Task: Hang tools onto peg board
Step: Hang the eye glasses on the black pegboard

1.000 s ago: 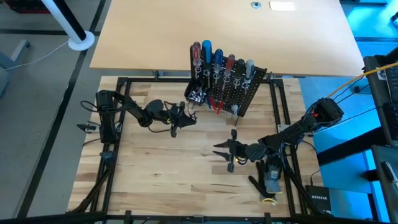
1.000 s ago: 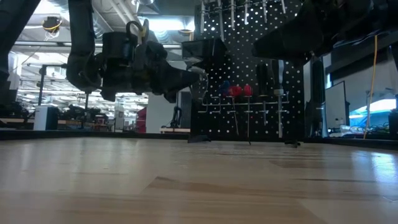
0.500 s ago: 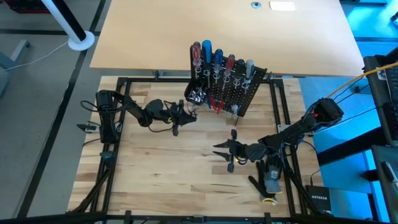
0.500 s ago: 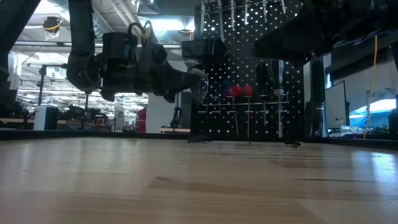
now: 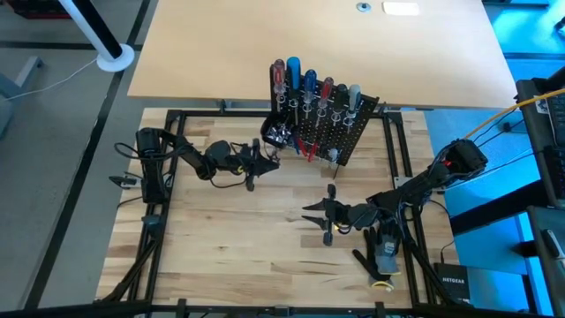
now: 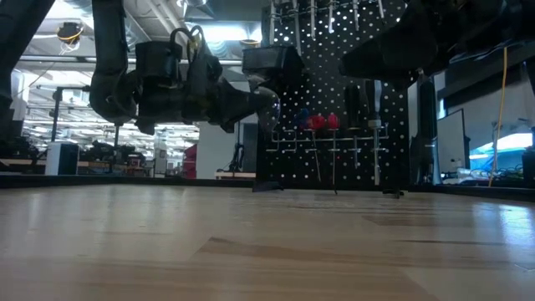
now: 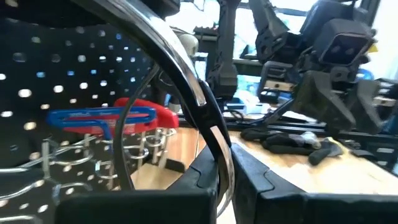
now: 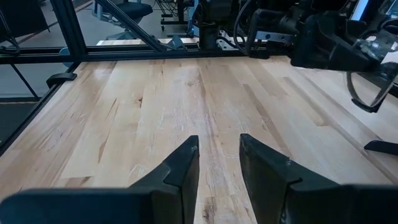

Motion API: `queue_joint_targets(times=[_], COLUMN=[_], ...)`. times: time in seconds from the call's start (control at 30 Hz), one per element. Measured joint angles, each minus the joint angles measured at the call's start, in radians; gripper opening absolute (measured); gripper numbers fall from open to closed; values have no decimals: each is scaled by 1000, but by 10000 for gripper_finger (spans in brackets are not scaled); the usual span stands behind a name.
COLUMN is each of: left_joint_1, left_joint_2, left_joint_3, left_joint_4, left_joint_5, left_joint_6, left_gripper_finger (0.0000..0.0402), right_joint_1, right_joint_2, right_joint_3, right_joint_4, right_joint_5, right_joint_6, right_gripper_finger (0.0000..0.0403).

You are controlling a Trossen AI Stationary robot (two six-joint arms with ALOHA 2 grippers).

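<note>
The black perforated metal peg board (image 5: 328,132) stands at the far edge of the pale wooden worktop (image 5: 221,238), with screwdrivers in it. The left tool (image 5: 265,159), beside it, is closed on a curved silver metal piece (image 7: 186,87). The right tool (image 8: 217,163) hovers mid-worktop, fingers apart, holding nothing.

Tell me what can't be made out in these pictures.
- What tool the left claw pinches: left wrist view shows only a curved silver loop, cut off by the edge.
- Peg board top: cut off in low view.
</note>
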Motion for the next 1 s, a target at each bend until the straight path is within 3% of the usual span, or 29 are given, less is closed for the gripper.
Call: queue_joint_targets(times=[0.57,1.0], left_joint_1=[7,5], left_joint_2=[-2,-2], left_joint_3=[22,21], left_joint_4=[-101,-42], left_joint_5=[-48,-37], left_joint_6=[78,50], left_gripper_finger=[12,12], right_joint_1=[0,0], right_joint_2=[0,0], right_joint_3=[0,0], right_joint_4=[0,0], right_joint_5=[0,-7], right_joint_6=[0,0], right_gripper_finger=[115,115])
